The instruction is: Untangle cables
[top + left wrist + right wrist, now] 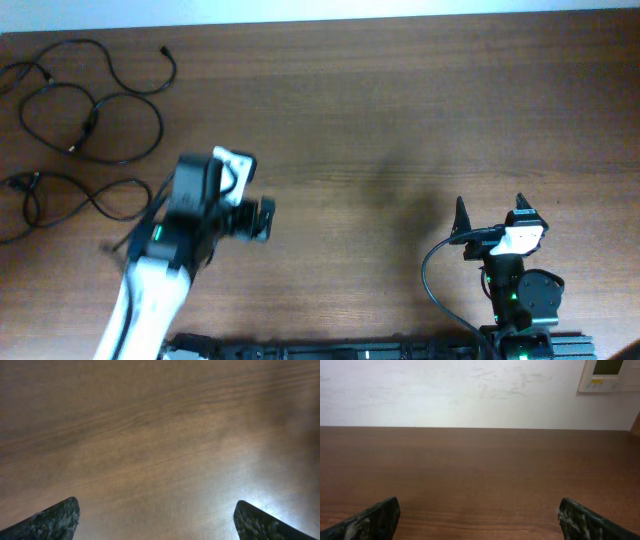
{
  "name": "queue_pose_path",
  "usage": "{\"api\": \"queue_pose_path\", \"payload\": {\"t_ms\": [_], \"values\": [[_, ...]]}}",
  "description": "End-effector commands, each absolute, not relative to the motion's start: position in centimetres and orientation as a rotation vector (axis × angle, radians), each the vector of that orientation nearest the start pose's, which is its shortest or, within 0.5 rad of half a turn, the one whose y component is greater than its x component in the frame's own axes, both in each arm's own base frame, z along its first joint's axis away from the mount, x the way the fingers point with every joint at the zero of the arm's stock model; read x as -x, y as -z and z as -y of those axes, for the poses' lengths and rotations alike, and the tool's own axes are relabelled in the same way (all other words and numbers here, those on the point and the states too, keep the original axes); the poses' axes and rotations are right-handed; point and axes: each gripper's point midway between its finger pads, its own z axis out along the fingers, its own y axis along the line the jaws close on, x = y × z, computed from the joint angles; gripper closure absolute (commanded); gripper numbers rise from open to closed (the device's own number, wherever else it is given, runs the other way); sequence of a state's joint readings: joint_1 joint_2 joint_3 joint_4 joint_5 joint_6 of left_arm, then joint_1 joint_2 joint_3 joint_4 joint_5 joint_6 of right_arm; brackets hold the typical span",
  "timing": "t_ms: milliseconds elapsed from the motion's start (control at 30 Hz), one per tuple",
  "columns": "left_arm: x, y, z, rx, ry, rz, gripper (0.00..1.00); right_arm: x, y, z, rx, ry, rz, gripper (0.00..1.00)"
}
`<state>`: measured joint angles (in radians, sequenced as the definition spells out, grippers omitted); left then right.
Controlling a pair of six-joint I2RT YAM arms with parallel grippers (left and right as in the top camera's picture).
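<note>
The cables (92, 112) lie as loose black loops on the wooden table (400, 110) at the far left, spread from the back edge down to mid-table. My left arm (185, 215) stands just right of them, blurred, and touches none. My left gripper (156, 502) is open over bare wood, with nothing between its fingers. The right gripper (490, 205) is at the near right, far from the cables, open and empty. In the right wrist view the right gripper (478, 501) faces bare tabletop and the wall.
A white wall (470, 390) rises behind the table's far edge, with a small panel (607, 375) at its upper right. A thick black wire (432, 275) loops beside the right arm's base.
</note>
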<state>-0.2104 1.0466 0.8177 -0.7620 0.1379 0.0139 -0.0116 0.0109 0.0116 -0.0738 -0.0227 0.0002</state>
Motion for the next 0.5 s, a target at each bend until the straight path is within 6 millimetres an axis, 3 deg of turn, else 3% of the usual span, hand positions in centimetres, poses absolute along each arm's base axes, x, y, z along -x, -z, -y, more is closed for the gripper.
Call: {"api": "queue_pose_path", "payload": {"t_ms": [0,100,167,467], "values": [[-23.5,-17.1,7.4,-0.336,0.247,-2.356,0.01,-24.6,-15.6,0.1,-0.001,-0.001,-1.648,0.02],[-21.8,-19.6,6.2,-0.306,0.197,-2.188,0.01,-24.6,-15.6,0.1,-0.001,-0.001,-1.648,0.02],[-21.3,-20.1,5.5,-0.285,0.167,-2.143,0.01,-24.6,-15.6,0.1,-0.001,-0.001,-1.648,0.02],[-20.2,-15.4,4.4,-0.227,0.156,-2.132,0.01,-24.6,-15.6,0.1,-0.001,-0.001,-1.648,0.02]]}}
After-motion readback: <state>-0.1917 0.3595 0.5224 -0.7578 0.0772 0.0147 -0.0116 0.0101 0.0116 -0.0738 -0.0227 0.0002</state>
